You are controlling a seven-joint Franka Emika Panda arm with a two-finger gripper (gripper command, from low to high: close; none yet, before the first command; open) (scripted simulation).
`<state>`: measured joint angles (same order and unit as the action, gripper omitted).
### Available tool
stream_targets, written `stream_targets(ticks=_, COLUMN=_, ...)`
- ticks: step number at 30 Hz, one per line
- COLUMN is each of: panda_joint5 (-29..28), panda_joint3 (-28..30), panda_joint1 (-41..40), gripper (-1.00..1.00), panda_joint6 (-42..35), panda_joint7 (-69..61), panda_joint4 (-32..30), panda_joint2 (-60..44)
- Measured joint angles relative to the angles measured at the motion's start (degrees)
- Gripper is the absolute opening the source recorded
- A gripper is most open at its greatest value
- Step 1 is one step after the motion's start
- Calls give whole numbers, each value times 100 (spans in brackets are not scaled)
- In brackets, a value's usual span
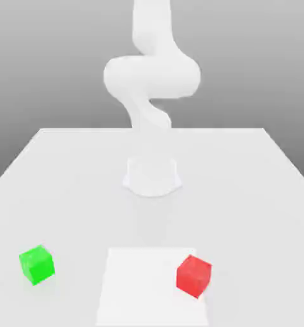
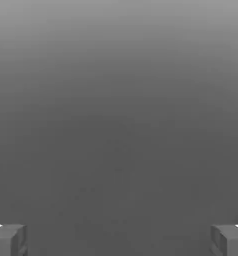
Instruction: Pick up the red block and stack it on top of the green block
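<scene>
Between the two finger pads (image 2: 10,240) nothing is held: the gripper (image 2: 119,240) stands spread wide, one pad at each side of the hand view with plain grey backdrop in the gap. Neither block sits between the jaws or near them.

On the table (image 1: 65,179), in the exterior view, the red block (image 1: 193,276) rests flat near the front edge toward the exterior view's right, at the corner of a paler square patch (image 1: 142,287). The green block (image 1: 36,264) lies well apart from it, toward the exterior view's left. The arm (image 1: 151,76) rises behind both, well clear of them.

Judging from its look, the red cube should handle as a small, rigid, light piece with plain matte faces, unlikely to crush or slip under a modest squeeze. The sensible hold is from above, jaws closing on two opposite vertical faces about mid-height. It sits turned on the table, so the wrist probably needs rotating until the pads meet flat faces rather than corners; a skewed pinch could twist it and spoil a square stack.
</scene>
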<state>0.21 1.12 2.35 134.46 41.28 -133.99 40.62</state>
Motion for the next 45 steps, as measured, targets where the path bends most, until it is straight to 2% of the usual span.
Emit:
stream_targets(ticks=11, panda_joint5=174, panda_joint3=359, panda_joint1=904, gripper=0, panda_joint6=1192, panda_joint7=-2086, panda_joint4=-979, panda_joint2=-2326)
stream_targets(ticks=21, panda_joint5=92, panda_joint3=247, panda_joint1=1282, gripper=0, panda_joint6=2273, panda_joint7=-3747, panda_joint4=-1835, panda_joint2=-4394)
stream_targets(ticks=27, panda_joint5=245, panda_joint3=114, panda_joint1=1192, gripper=0, panda_joint6=3276, panda_joint7=-4010, panda_joint4=-1746, panda_joint2=-5637)
stream_targets(ticks=28, panda_joint5=261, panda_joint3=94, panda_joint1=1175, gripper=-100, panda_joint6=3367, panda_joint7=-4023, panda_joint4=-1731, panda_joint2=-5745)
stream_targets(ticks=35, panda_joint5=243, panda_joint3=92, panda_joint1=1170, gripper=-100, panda_joint6=3337, panda_joint7=-4009, panda_joint4=-1735, panda_joint2=-5721)
stream_targets(ticks=41, panda_joint5=64, panda_joint3=240, panda_joint1=1159, gripper=-100, panda_joint6=2423, panda_joint7=-3904, panda_joint4=-1883, panda_joint2=-4658)
stream_targets(ticks=45, panda_joint5=51, panda_joint3=826, panda_joint1=139, gripper=-100, panda_joint6=2091, panda_joint7=-4199, panda_joint4=-1789, panda_joint2=-4417)
